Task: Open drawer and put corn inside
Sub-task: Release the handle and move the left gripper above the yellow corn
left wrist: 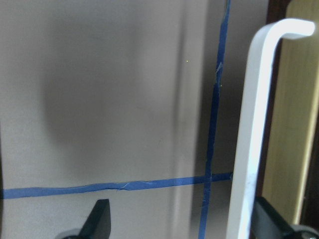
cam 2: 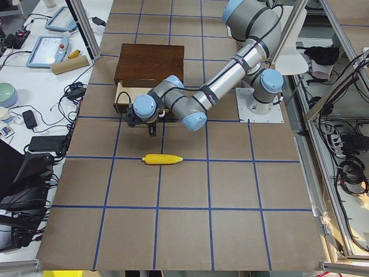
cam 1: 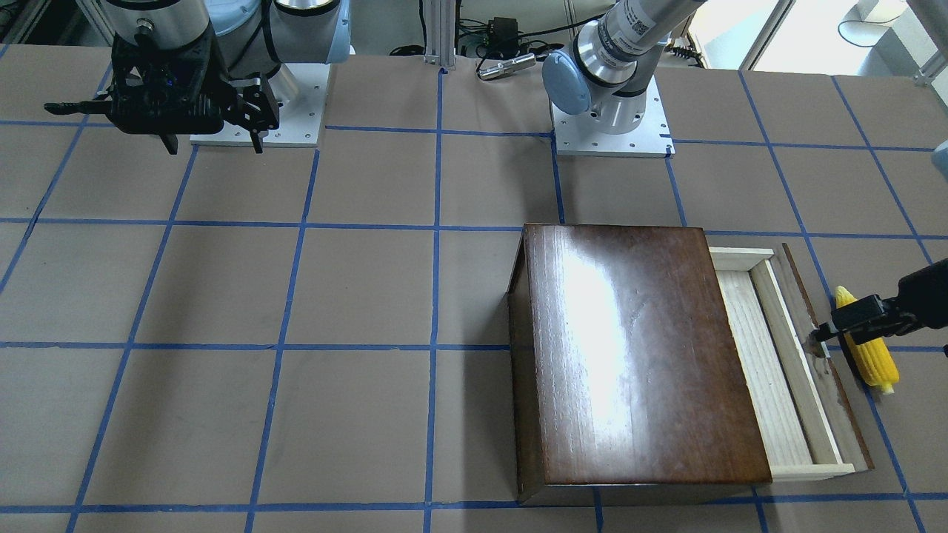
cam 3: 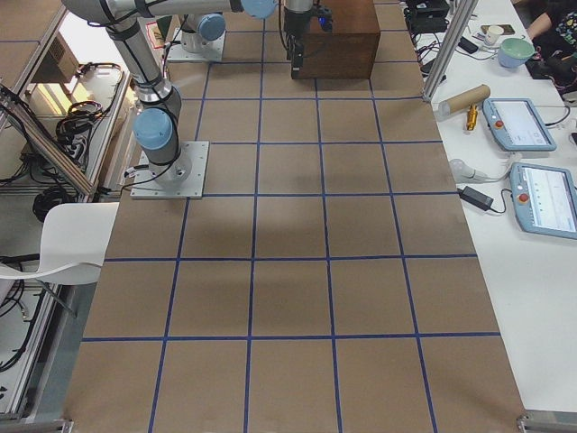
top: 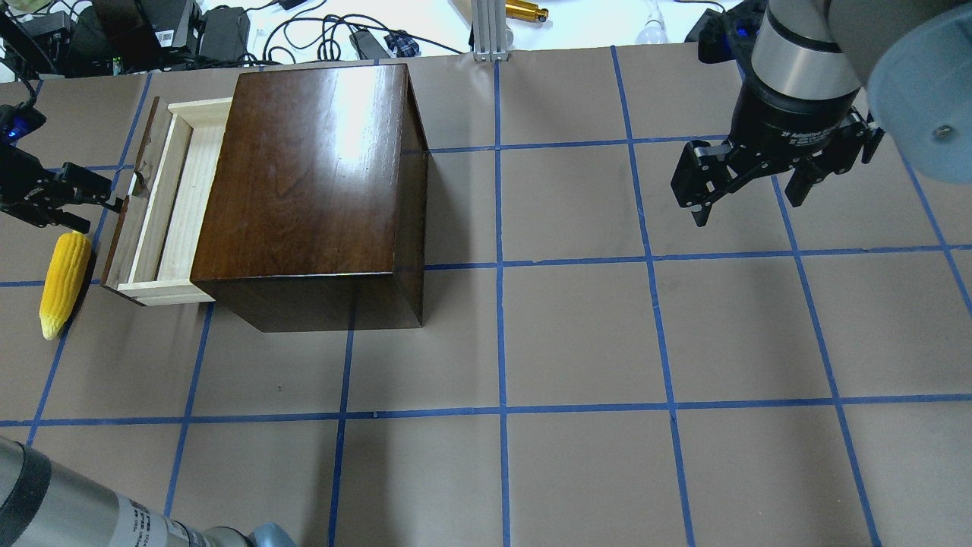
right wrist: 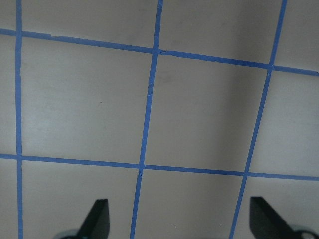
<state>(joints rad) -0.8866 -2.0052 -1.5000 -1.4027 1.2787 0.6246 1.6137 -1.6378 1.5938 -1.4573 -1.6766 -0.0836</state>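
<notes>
The drawer is pulled partly out of the glossy dark-brown box, and its pale wood tray shows empty. The yellow corn lies flat on the table just outside the drawer's dark front panel; it also shows in the front view. My left gripper is open at the front panel, above the corn's end. In the left wrist view its fingertips stand wide apart, with the metal pull between them near the right-hand finger. My right gripper hangs open and empty, far from the box.
The brown table has a blue tape grid. Cables and adapters lie beyond its far edge. The aluminium post stands at the back centre. The robot bases stand on the robot's side.
</notes>
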